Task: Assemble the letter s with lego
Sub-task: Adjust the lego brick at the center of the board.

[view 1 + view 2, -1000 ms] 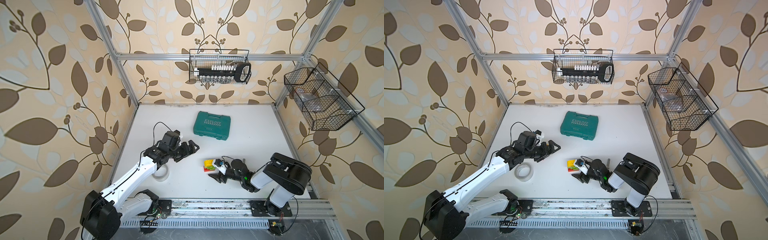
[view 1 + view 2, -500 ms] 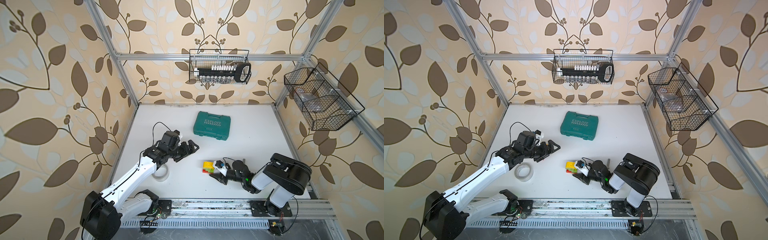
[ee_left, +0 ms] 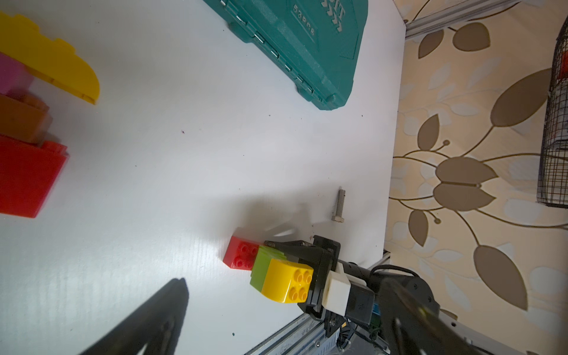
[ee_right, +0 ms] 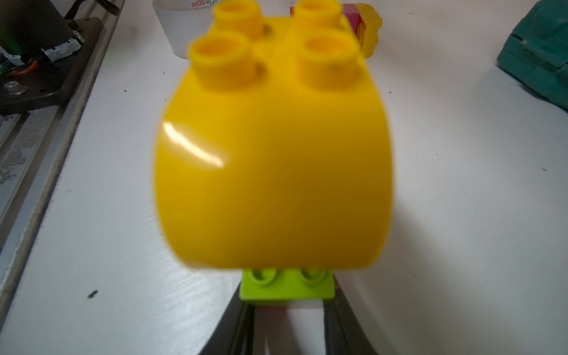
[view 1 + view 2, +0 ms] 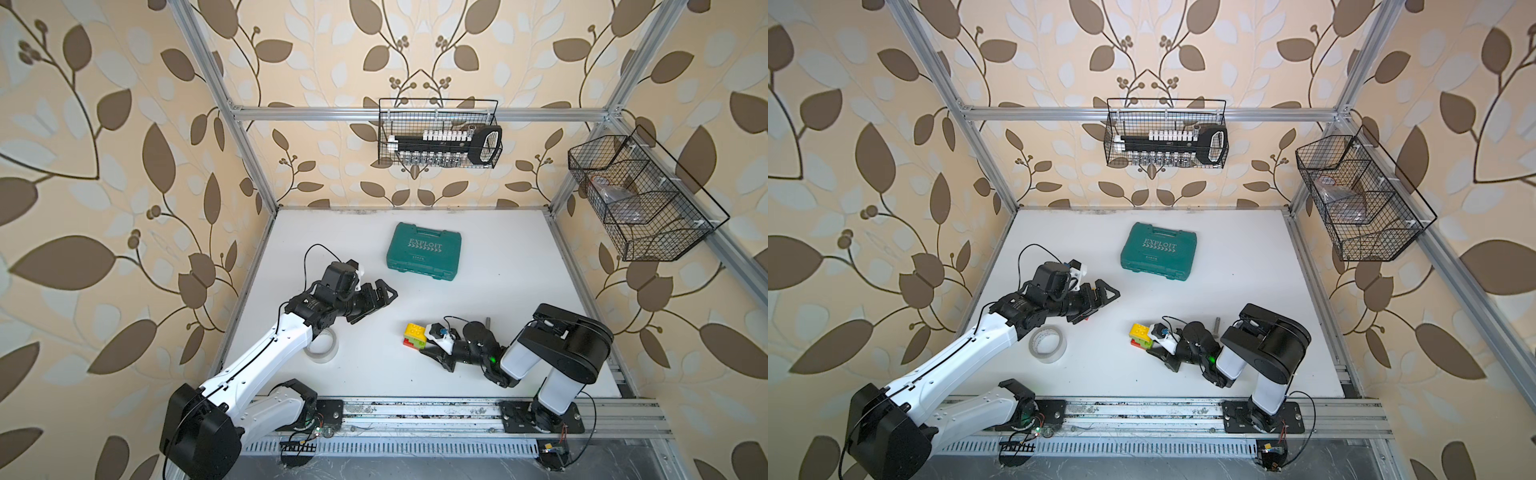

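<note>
A small lego stack stands near the table's front, a yellow brick [image 5: 413, 331] [image 3: 284, 284] on a green brick [image 3: 261, 267] [image 4: 287, 287], with a red brick [image 3: 241, 256] at its base. My right gripper [image 5: 424, 341] [image 5: 1148, 343] [image 4: 287, 304] is shut on the green brick, one finger against each side. My left gripper [image 5: 380, 293] [image 5: 1104, 296] hovers open and empty at the table's left. Beneath it lie more lego: a long yellow piece [image 3: 55, 58], pink [image 3: 12, 76], brown [image 3: 21, 120] and red [image 3: 27, 175] bricks.
A roll of tape [image 5: 322, 347] lies under the left arm. A green tool case [image 5: 423, 252] sits toward the back. A grey bolt [image 5: 487, 322] [image 3: 339, 205] lies beside the right arm. Wire baskets [image 5: 438, 133] hang on the back and right walls.
The right gripper's jaws have closed in from wide apart onto the green brick. The left arm has not moved.
</note>
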`<state>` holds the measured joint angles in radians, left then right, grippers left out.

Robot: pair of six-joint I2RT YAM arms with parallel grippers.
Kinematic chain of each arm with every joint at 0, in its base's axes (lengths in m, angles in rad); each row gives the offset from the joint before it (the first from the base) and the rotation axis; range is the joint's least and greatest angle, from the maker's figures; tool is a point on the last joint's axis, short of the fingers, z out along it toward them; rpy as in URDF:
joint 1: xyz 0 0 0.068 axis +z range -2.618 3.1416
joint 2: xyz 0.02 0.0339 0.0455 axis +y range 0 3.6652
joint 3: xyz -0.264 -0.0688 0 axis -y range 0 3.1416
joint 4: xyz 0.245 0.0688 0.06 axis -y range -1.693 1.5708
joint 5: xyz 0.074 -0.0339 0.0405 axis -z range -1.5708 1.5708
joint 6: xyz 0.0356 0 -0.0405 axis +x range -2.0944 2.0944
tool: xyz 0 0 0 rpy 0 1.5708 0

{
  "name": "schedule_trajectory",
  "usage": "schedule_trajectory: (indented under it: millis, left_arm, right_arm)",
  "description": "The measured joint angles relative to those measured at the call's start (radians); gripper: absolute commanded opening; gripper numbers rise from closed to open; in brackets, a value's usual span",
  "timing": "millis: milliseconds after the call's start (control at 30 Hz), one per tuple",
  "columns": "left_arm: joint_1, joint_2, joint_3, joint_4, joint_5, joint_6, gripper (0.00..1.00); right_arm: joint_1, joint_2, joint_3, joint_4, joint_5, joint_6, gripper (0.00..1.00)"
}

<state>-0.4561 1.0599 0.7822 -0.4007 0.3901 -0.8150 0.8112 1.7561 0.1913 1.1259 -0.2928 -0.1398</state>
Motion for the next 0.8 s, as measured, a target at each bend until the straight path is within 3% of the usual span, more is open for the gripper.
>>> schedule_trajectory:
  millis: [133,300,433,633,800]
  left_arm:
    - [0.005,-0.005,0.0,0.0,0.001,0.002,0.99]
    - [0.006,-0.01,0.0,0.0,0.002,0.002,0.99]
    - [0.006,-0.013,0.0,0.0,0.002,0.002,0.99]
    - [0.013,-0.013,0.0,-0.002,0.003,0.003,0.99]
    - [0.018,-0.027,0.001,-0.036,0.002,0.012,0.99]
  right_arm:
    - [0.0,0.0,0.008,-0.011,0.0,0.0,0.4]
    - [0.0,-0.001,0.023,-0.021,-0.003,-0.008,0.45]
    - [0.0,-0.001,0.034,-0.029,-0.003,-0.008,0.42]
    - [0.0,-0.003,0.04,-0.034,-0.008,-0.013,0.27]
    - [0.0,-0.108,0.051,-0.17,-0.023,-0.009,0.24]
